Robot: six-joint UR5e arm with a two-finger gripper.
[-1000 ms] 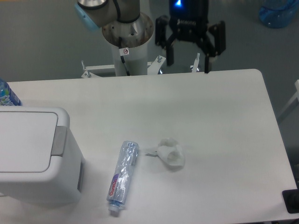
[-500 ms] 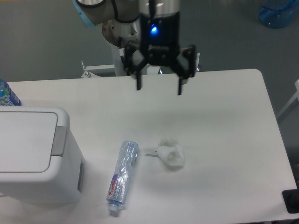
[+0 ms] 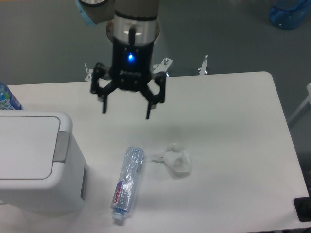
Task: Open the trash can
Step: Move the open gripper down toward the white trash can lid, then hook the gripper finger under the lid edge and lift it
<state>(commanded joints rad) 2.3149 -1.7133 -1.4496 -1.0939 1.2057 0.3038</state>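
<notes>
The end effector (image 3: pixel 126 111) hangs above the far-middle part of the bench (image 3: pixel 233 145), its two fingers spread wide and holding nothing, a blue light glowing on its body. Well to its left and nearer, the trash can (image 3: pixel 34 162) stands at the bench's left edge, its flat lid down and the grey push-strip (image 3: pixel 60 145) facing right. Just right of the can lies a crushed clear bottle (image 3: pixel 127 183), and beside that a crumpled white wad (image 3: pixel 178 160).

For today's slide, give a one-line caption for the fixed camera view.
Open gripper above the table, right of the closed trash can; bottle in front.
</notes>
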